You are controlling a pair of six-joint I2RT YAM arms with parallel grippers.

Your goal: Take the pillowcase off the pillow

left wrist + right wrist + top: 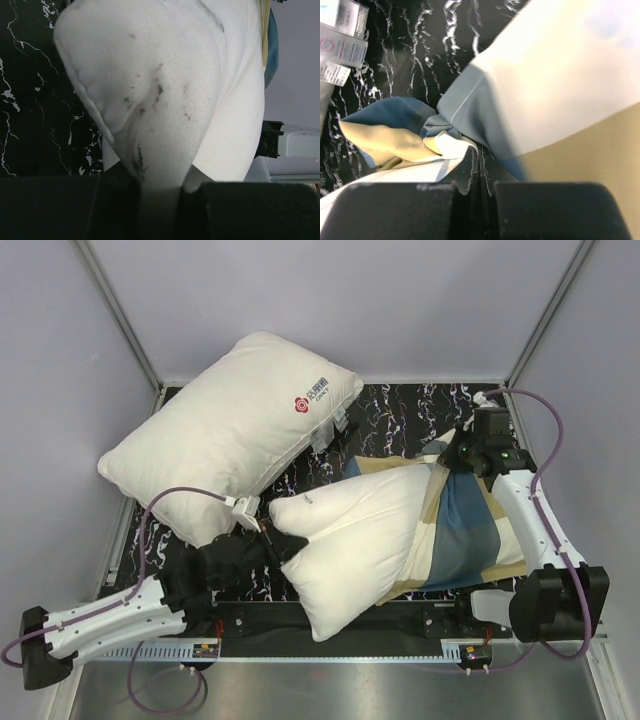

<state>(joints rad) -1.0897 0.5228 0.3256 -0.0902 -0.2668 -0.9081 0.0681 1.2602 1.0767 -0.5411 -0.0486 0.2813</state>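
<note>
The pillowcase [468, 530], in large teal, tan and cream checks, lies bunched over the right end of the pillow [350, 540], near the right front of the black marbled table [400, 405]. The greater part of the plain off-white pillow sticks out bare to the left and lies slantwise across the table's front half. The right gripper [447, 458] sits at the far edge of the pillowcase, and the right wrist view shows its jaws pressed together on a gathered fold of blue and tan fabric [437, 127]. The left gripper [278, 540] meets the bare left end of the pillow, and the left wrist view shows its jaws clamped on a pinch of the white cover [160, 125], which bulges upward from between the dark fingers [250, 210]. Behind and to the left rests a second white pillow with a red printed logo [230, 430], its near edge close to the bare pillow, with white care labels [325, 432] hanging from its right side.
</note>
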